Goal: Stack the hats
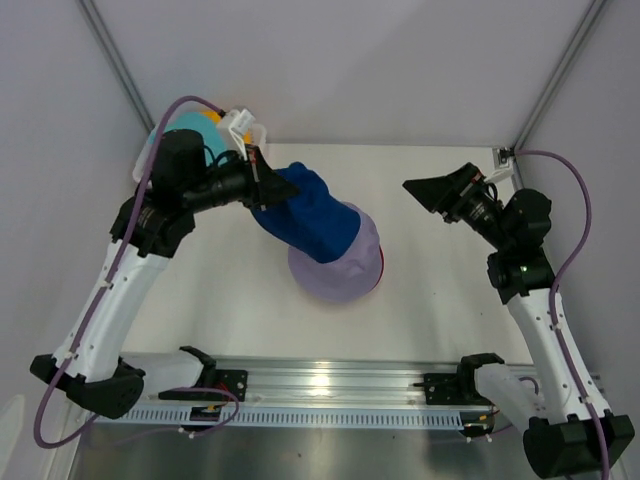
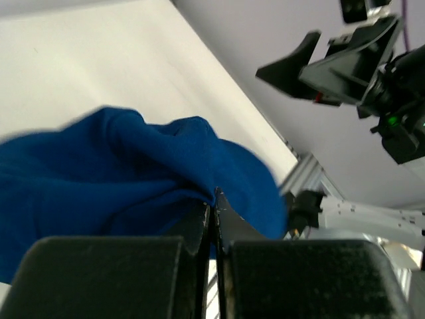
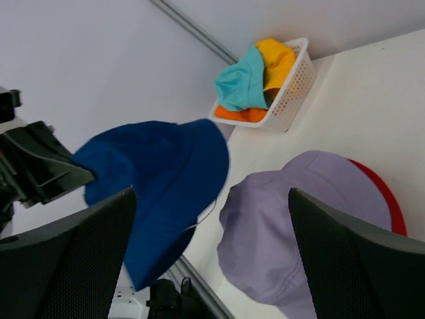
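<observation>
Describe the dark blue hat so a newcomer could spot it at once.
Start at the white table; near its middle lies a lilac hat on a red hat. Partly over them, pinched in the shut left hand, hangs the dark blue hat, the only one gripped by a hand.

white basket [image 3: 299,83]: far-left corner | table [image 1: 210,290]: white | rail [image 1: 330,385]: near edge
</observation>
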Robot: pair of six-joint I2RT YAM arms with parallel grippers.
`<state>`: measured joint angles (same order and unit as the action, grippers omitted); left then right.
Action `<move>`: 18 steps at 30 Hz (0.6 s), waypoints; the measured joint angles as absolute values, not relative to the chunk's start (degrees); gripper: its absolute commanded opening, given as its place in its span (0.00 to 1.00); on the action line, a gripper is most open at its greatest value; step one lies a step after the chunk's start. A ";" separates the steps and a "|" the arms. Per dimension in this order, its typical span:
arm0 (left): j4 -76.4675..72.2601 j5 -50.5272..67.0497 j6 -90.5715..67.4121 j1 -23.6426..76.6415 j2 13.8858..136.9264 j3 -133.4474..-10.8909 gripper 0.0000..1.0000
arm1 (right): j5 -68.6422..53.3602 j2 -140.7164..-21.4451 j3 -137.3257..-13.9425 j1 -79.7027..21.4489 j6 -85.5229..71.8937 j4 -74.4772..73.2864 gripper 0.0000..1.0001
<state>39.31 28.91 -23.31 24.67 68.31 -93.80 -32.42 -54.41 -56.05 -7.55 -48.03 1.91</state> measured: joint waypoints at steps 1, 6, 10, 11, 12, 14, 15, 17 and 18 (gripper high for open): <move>39.35 28.84 -23.55 25.85 68.38 -92.75 0.01 | -32.38 -53.01 -55.29 -7.81 -48.58 1.89 0.99; 38.44 27.57 -24.49 30.48 69.14 -89.73 0.01 | -31.97 -48.36 -51.44 -9.21 -51.53 2.07 1.00; 36.34 26.48 -25.50 32.86 69.71 -87.94 0.01 | -30.46 -46.85 -46.89 -12.10 -53.60 1.93 0.99; 35.97 26.02 -25.58 33.50 70.02 -87.59 0.01 | -29.95 -46.65 -45.95 -12.95 -53.98 1.72 1.00; 35.53 25.67 -25.67 34.11 70.41 -87.33 0.01 | -29.32 -46.52 -44.95 -13.96 -54.26 1.34 0.99; 34.76 24.84 -25.87 35.29 71.40 -86.89 0.01 | -28.47 -46.26 -43.29 -15.70 -54.72 0.84 0.99; 34.63 24.43 -25.96 35.83 71.96 -86.72 0.01 | -28.08 -46.17 -42.72 -16.49 -55.05 0.64 0.99; 34.35 23.70 -25.96 36.75 72.99 -86.19 0.01 | -27.53 -46.15 -41.95 -17.54 -55.61 0.64 1.00; 34.33 23.29 -25.96 37.23 73.60 -86.04 0.01 | -27.27 -46.17 -41.69 -17.96 -55.96 0.69 0.99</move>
<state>34.33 23.29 -25.96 37.23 73.60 -86.04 -27.27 -46.17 -41.69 -17.96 -55.96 0.69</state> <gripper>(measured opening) 0.008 0.993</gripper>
